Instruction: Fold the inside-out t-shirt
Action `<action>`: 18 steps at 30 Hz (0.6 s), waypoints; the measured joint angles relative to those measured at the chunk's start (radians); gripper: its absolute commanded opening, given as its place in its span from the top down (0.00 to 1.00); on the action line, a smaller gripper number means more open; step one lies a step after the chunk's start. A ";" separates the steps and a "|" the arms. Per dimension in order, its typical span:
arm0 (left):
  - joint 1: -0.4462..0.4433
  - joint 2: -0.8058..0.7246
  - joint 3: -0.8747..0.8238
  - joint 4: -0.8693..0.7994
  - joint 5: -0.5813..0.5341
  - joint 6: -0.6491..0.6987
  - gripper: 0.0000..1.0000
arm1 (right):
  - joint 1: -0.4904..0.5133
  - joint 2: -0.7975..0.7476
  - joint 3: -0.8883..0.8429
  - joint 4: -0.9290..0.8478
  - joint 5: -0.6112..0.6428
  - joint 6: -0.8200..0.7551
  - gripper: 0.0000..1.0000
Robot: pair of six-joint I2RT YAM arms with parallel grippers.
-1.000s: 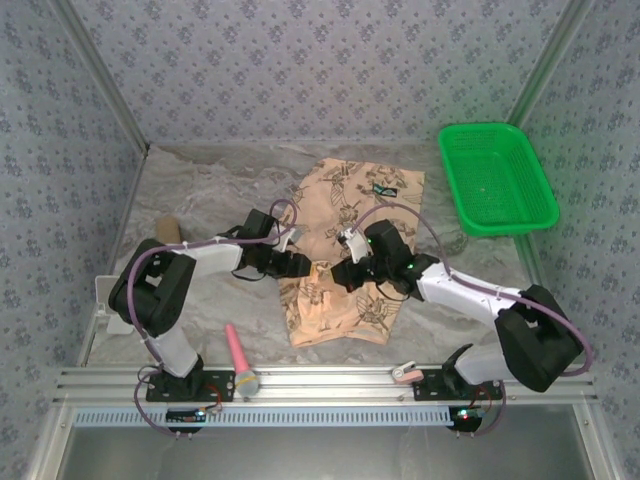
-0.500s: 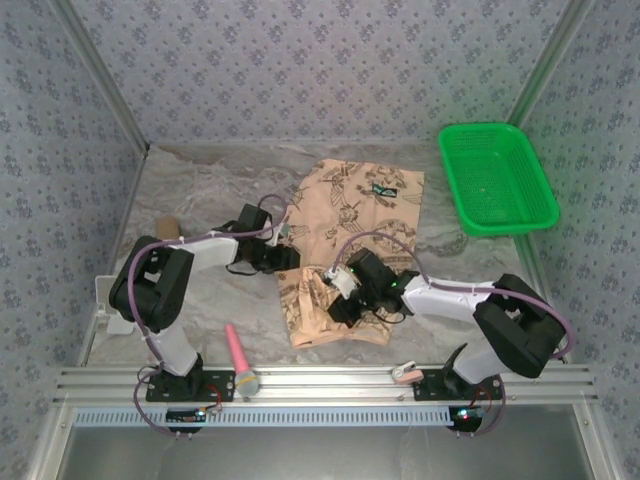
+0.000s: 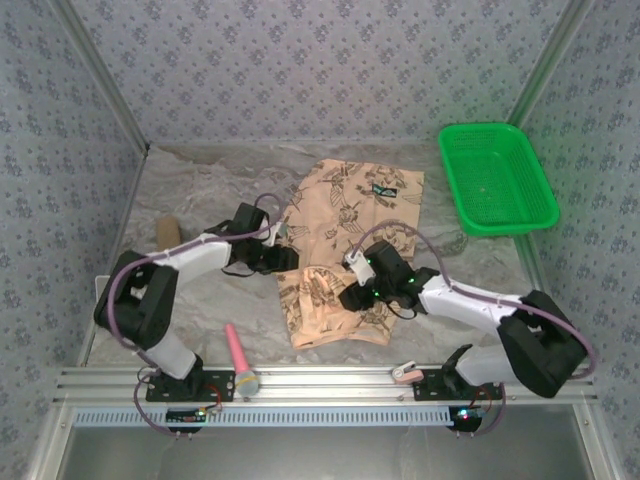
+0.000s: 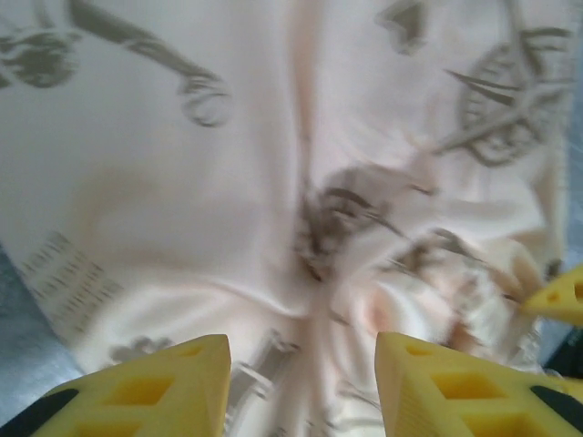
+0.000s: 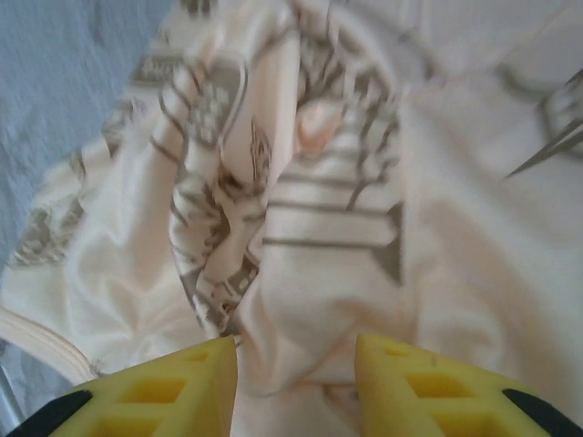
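The inside-out t-shirt (image 3: 350, 200) lies flat in the middle of the table, peach-tan with dark nautical prints, its small dark neck label at the far end. My left gripper (image 3: 288, 258) sits at the shirt's left edge. In the left wrist view it (image 4: 301, 364) is open, with wrinkled cloth (image 4: 228, 182) just beyond the yellow fingertips. My right gripper (image 3: 345, 298) rests over the shirt's near half. In the right wrist view it (image 5: 296, 364) is open, and a raised fold of the shirt (image 5: 328, 273) stands between its fingers.
A green plastic basket (image 3: 497, 178) stands at the far right. A pink-handled tool (image 3: 240, 357) lies by the front rail on the left, a small tan object (image 3: 167, 231) at the left wall, and a small white piece (image 3: 403, 372) on the rail. Marble tabletop (image 3: 200, 190) surrounds the shirt.
The right gripper moved nearer over the shirt's lower half, then opened from shut. The left gripper drew back slightly leftwards at the shirt's left edge.
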 measured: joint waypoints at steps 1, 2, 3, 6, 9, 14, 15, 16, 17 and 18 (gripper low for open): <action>-0.011 -0.031 0.000 -0.005 0.002 -0.004 0.48 | 0.000 -0.012 0.022 -0.010 0.013 0.007 0.57; -0.026 -0.063 0.000 -0.003 0.006 -0.015 0.48 | 0.002 -0.014 0.053 -0.017 0.024 0.009 0.56; -0.042 -0.086 0.000 0.003 0.013 -0.026 0.48 | 0.005 -0.008 0.084 -0.022 0.037 0.008 0.56; -0.087 -0.068 0.016 0.027 0.031 -0.064 0.48 | 0.029 0.054 0.169 -0.031 0.081 0.007 0.55; -0.122 0.019 0.033 0.043 0.033 -0.097 0.51 | 0.048 0.126 0.190 -0.023 0.101 0.008 0.55; -0.139 0.144 0.036 0.040 0.006 -0.143 0.64 | 0.093 0.247 0.189 0.002 0.152 0.048 0.78; -0.140 0.153 0.036 0.040 0.000 -0.147 0.75 | 0.102 0.266 0.185 0.013 0.172 0.062 0.93; -0.140 0.156 0.035 0.041 -0.004 -0.151 0.86 | 0.108 0.276 0.180 0.019 0.188 0.074 1.00; -0.139 0.155 0.035 0.048 0.001 -0.159 0.93 | 0.108 0.277 0.171 0.025 0.201 0.087 1.00; -0.137 0.151 0.024 0.080 0.014 -0.167 1.00 | 0.098 0.268 0.160 0.030 0.208 0.101 1.00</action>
